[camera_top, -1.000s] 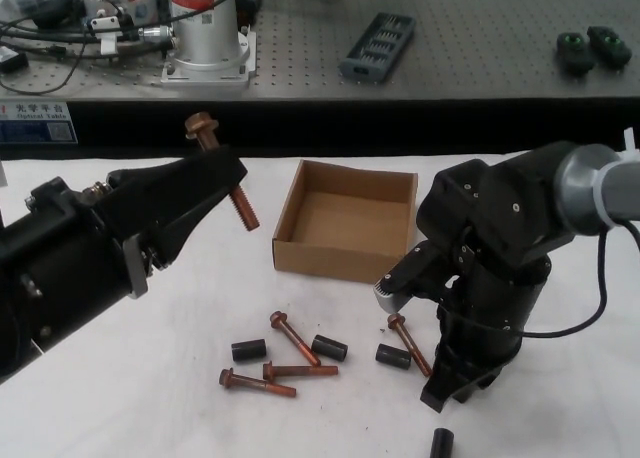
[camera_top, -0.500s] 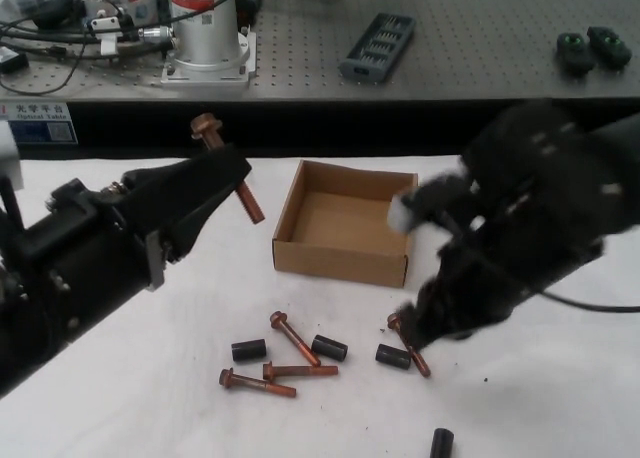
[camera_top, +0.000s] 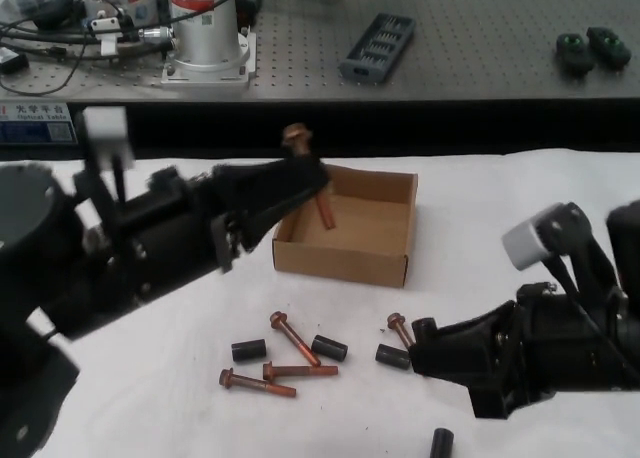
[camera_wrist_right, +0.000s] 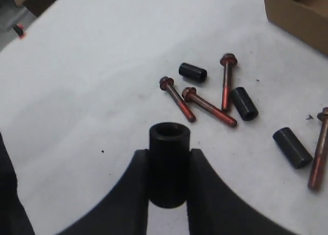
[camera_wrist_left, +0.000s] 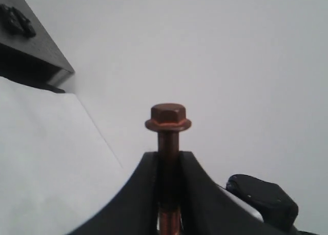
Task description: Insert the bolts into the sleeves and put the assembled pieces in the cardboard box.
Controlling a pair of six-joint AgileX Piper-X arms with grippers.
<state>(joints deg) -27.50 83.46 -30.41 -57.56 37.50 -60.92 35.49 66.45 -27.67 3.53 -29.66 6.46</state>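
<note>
Grips one part in each hand.
Clamps left hand (camera_wrist_left: 168,163) on bolt (camera_wrist_left: 168,118) over cardboard box's (camera_top: 340,261) left edge; clamps right hand (camera_wrist_right: 169,165) on sleeve (camera_wrist_right: 169,142) low over surface (camera_top: 330,423), near loose bolts (camera_top: 295,370), loose sleeves (camera_top: 329,347).

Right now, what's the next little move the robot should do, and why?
The left hand is shut on a bolt, head up, raised by the cardboard box. The right hand holds a sleeve low over the cloth. They're apart, so I'd probably bring the hands together next, lining the sleeve's open end up with the bolt's tip.
</note>
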